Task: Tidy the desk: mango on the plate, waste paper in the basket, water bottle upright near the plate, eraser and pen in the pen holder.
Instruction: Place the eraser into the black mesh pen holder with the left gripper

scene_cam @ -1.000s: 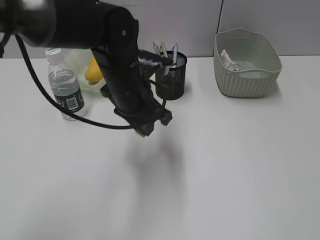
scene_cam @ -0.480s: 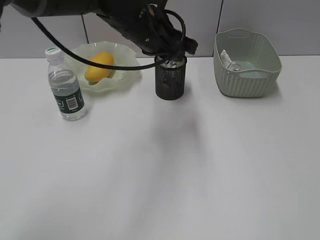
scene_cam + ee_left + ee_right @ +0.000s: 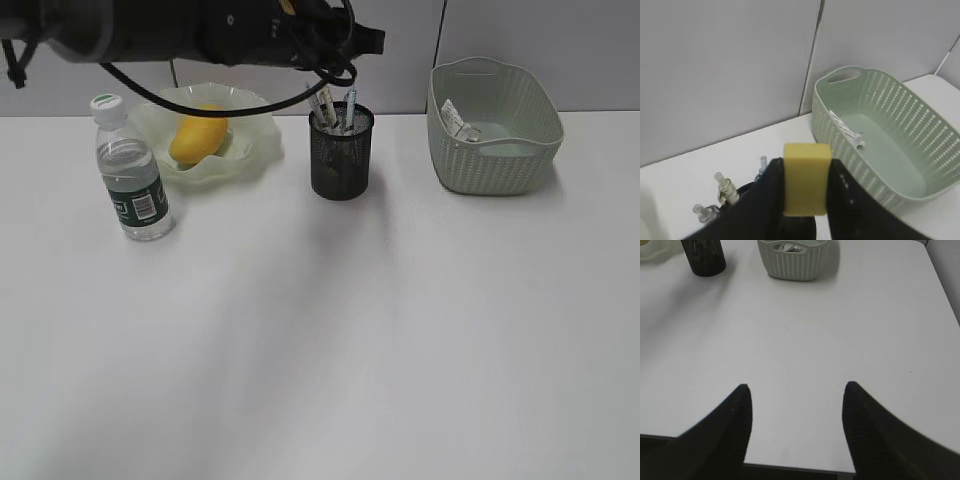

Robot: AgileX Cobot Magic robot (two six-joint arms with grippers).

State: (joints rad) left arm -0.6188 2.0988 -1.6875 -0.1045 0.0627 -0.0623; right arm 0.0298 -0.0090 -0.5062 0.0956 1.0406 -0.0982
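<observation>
One item is left to place, by the look of the desk (image 3: 400, 330): the eraser (image 3: 806, 185), a yellow block clenched between the two dark fingers of the left gripper (image 3: 805, 200), which hangs above the pen holder (image 3: 341, 153). In the wrist view the holder's rim and several pens (image 3: 725, 187) show at about 7 o'clock from the eraser, so the block does not sit squarely over the opening.

To do this well, I would bring the gripper over the free part of the mouth (the pens lean toward one side, leaving a gap), lower until the eraser is just above the rim, and only then let go. A drop from too high could bounce off a pen cap or the mesh edge and land on the desk.

The right gripper (image 3: 796, 405) hangs high near the table's front edge with its fingers spread and nothing between them.

Elsewhere, the mango (image 3: 199, 135) lies on the plate (image 3: 255, 150), the water bottle (image 3: 130, 170) stands upright at about 8 o'clock from the plate, and the waste paper (image 3: 458, 120) lies in the basket (image 3: 495, 165).
</observation>
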